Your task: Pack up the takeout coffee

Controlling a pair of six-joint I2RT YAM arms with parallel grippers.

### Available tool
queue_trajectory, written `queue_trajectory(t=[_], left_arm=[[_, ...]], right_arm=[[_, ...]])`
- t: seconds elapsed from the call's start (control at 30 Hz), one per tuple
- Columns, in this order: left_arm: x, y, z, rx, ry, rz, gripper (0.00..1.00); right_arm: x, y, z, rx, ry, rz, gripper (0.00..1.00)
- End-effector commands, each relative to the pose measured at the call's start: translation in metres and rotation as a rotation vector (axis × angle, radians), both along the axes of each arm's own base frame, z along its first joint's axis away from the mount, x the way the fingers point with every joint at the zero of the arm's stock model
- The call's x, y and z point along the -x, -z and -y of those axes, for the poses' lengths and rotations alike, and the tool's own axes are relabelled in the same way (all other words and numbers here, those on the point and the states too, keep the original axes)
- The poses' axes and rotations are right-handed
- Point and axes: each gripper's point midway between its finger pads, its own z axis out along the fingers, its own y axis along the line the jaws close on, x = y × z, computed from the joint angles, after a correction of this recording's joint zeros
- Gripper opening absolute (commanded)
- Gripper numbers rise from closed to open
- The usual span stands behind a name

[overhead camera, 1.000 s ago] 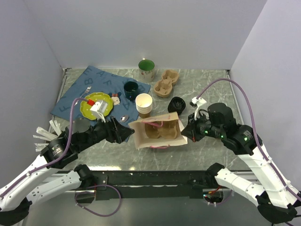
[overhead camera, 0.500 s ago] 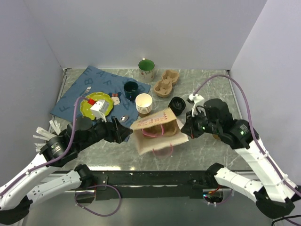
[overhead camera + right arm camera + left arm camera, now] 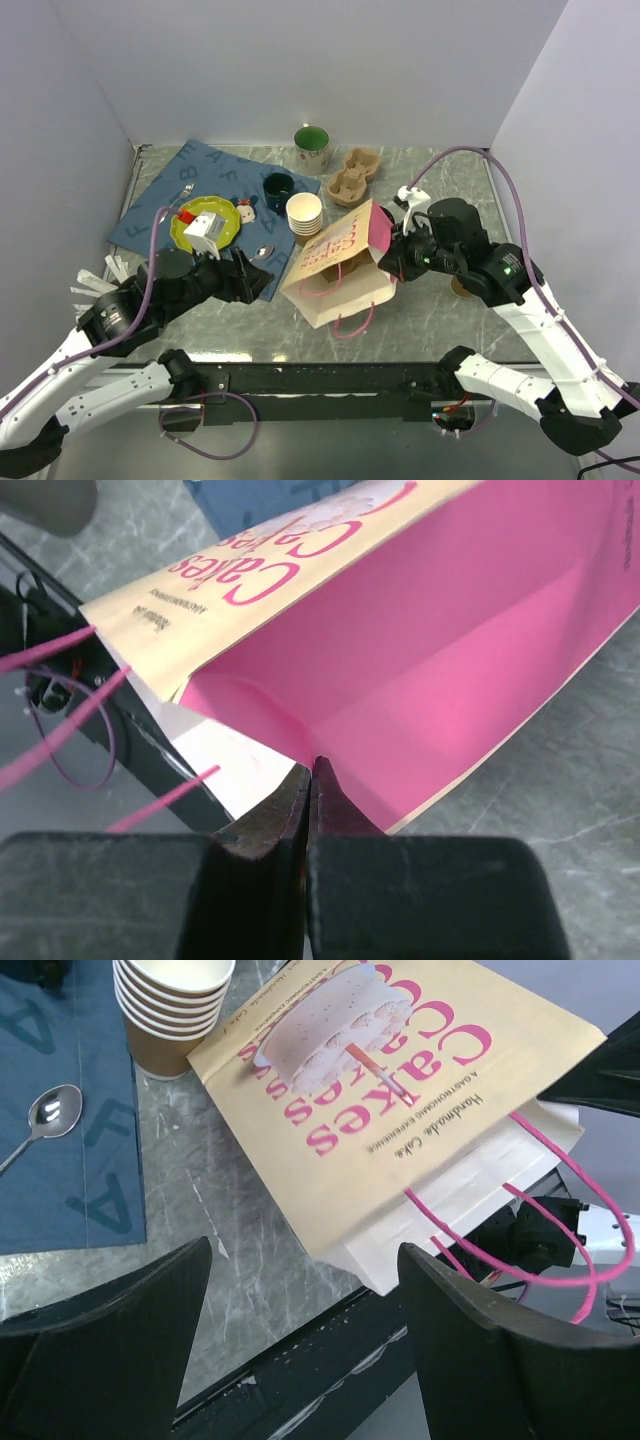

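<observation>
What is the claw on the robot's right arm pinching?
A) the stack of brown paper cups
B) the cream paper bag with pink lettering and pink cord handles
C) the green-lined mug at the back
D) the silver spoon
B: in the right wrist view, the right gripper is shut on the pink-lined edge of the cream paper bag with pink lettering, and nothing else sits between its fingers.

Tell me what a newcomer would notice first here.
The cream paper bag with pink cake lettering stands out, tipped up at the centre of the table, with the right gripper pinched shut on its edge. The left gripper hangs open close beside it. A stack of paper cups sits just behind the bag, next to a blue mat.
</observation>
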Motion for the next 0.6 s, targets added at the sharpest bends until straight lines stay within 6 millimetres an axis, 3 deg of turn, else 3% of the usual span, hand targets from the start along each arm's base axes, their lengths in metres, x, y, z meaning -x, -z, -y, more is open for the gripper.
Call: queue_trajectory(t=[0.0, 0.03, 0.13, 0.3, 0.57], left_arm=[[0.001, -0.022, -0.008, 0.026, -0.017, 0.055, 0.81], [0.0, -0.021, -0.009, 0.022, -0.021, 0.055, 0.82], [0.001, -0.025, -0.01, 0.02, -0.023, 0.055, 0.82], [0.0, -0.037, -0.011, 0.007, -0.025, 0.051, 0.82], [-0.008, -0.083, -0.016, 0.026, -0.076, 0.084, 0.8]], right_arm=[[0.0, 0.009, -0.003, -0.016, 0.018, -0.036, 0.0], [-0.002, -0.004, -0.003, -0.017, 0.027, -0.032, 0.0], [-0.014, -0.015, 0.001, 0.006, 0.107, -0.034, 0.0], [-0.007, -0.032, -0.007, -0.079, 0.158, -0.142, 0.0], [-0.006, -0.042, -0.002, -0.255, 0.282, -0.304, 0.0]])
